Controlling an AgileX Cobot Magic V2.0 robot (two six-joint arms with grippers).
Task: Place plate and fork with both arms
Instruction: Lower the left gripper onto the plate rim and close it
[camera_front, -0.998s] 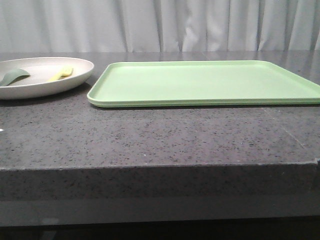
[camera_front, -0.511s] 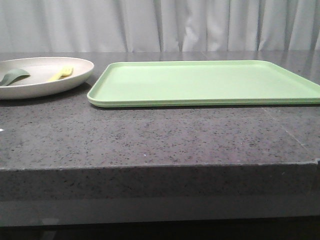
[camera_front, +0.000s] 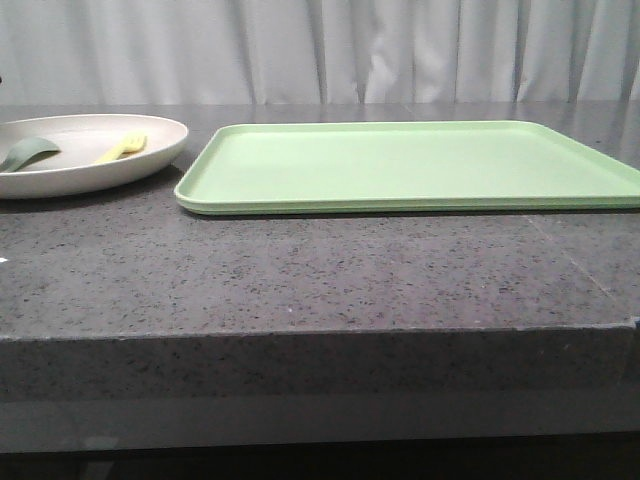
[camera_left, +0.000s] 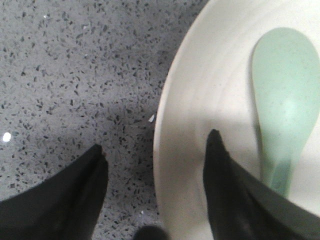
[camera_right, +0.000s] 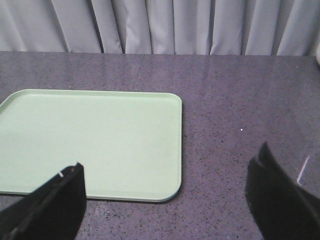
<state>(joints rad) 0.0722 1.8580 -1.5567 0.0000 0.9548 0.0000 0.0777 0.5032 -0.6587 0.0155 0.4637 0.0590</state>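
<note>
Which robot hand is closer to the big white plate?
The left. The left gripper is open right over the plate rim, one finger above the dish and one above the table. The right gripper, also open, looks at the green tray instead.

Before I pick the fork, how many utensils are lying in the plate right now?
2. The pale yellow fork lies in the plate toward its right side; the greyish-green spoon lies to its left. The plate's left part is cut off, so more could be hidden.
</note>
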